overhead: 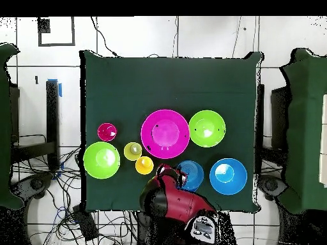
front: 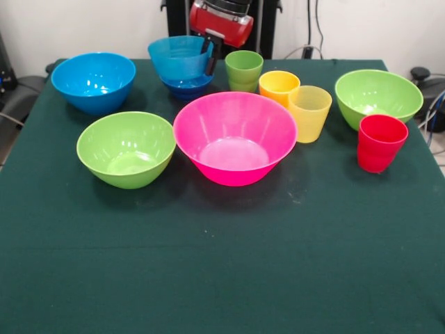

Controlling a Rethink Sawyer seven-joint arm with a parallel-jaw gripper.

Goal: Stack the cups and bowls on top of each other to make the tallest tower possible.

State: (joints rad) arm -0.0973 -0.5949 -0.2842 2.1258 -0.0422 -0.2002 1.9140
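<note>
Claw (front: 208,50) of my arm is pinching the rim of the light blue bowl (front: 178,57), on the side facing the green cup (front: 244,70), one finger inside the wall and one outside. That bowl sits tilted in the small dark blue bowl (front: 186,86), forming the tower. Taking the pink bowl (front: 234,136) as landmark: the tower stands behind it, with the bright blue bowl (front: 94,81) further to that side. Orange cup (front: 278,85) and yellow cup (front: 309,112) touch each other beside the pink bowl, on the green desk (front: 222,264)
</note>
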